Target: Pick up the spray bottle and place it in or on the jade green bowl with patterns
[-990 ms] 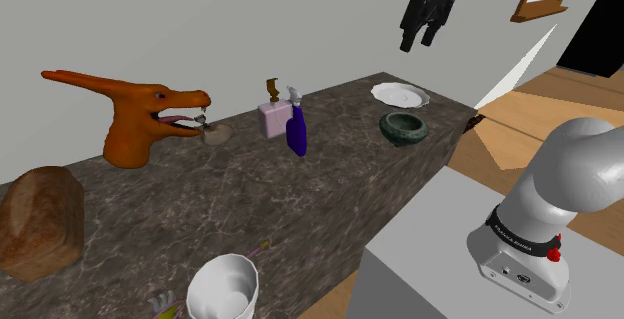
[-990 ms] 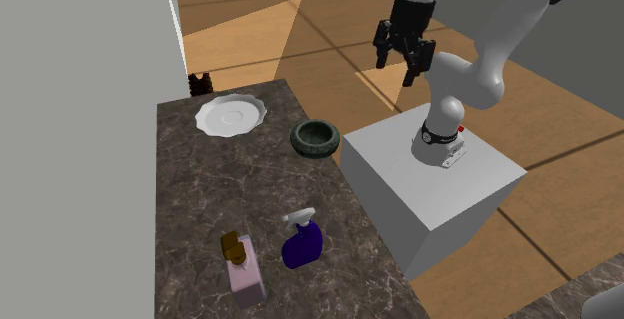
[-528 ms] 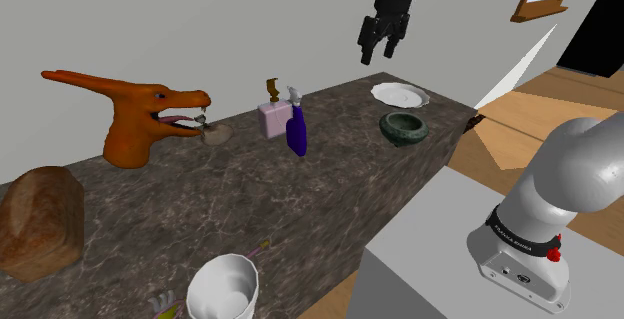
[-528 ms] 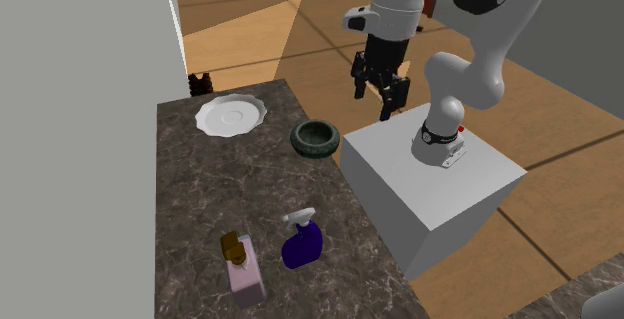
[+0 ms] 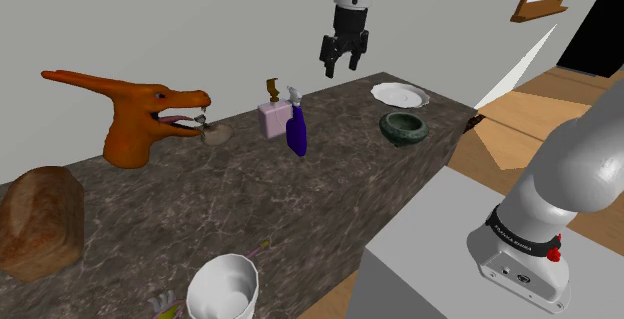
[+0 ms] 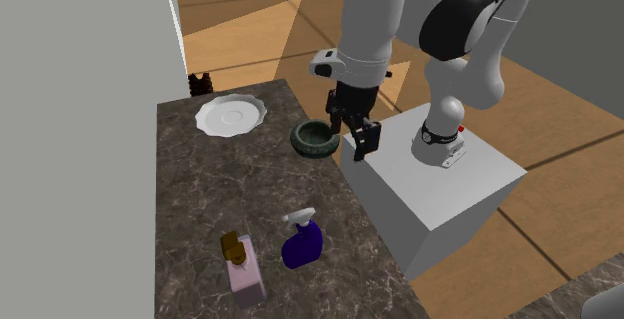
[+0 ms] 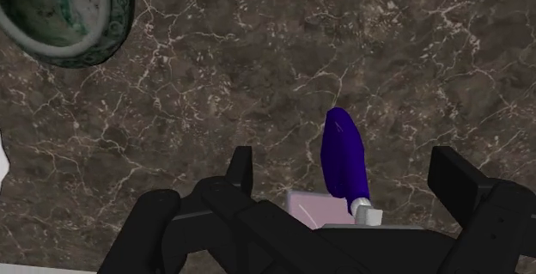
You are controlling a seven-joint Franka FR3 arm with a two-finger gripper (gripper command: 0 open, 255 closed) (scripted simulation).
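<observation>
**Dark marble counter, my fingers spread above the bottle**

Dark veined stone countertop (image 5: 250, 197) runs across the shoulder view, with a wooden floor at the right edge. My gripper (image 5: 341, 65) hangs in the upper middle of that frame, well above the surface, fingers apart and holding nothing. From my wrist, the two black fingers (image 7: 240, 167) stand wide, and the spray bottle (image 7: 344, 156) shows between them far below, untouched.

That deep blue spray bottle (image 5: 296, 129) stands upright near the frame's centre, just beside a pink bottle (image 5: 273, 119) with a brown top. To the right of centre sits the dark green patterned bowl (image 5: 404, 127), and beyond it a white plate (image 5: 399, 94). At the left are an orange dragon figure (image 5: 140, 117) and a brown lump (image 5: 40, 217); a white cup (image 5: 224, 285) stands at the bottom edge.
</observation>
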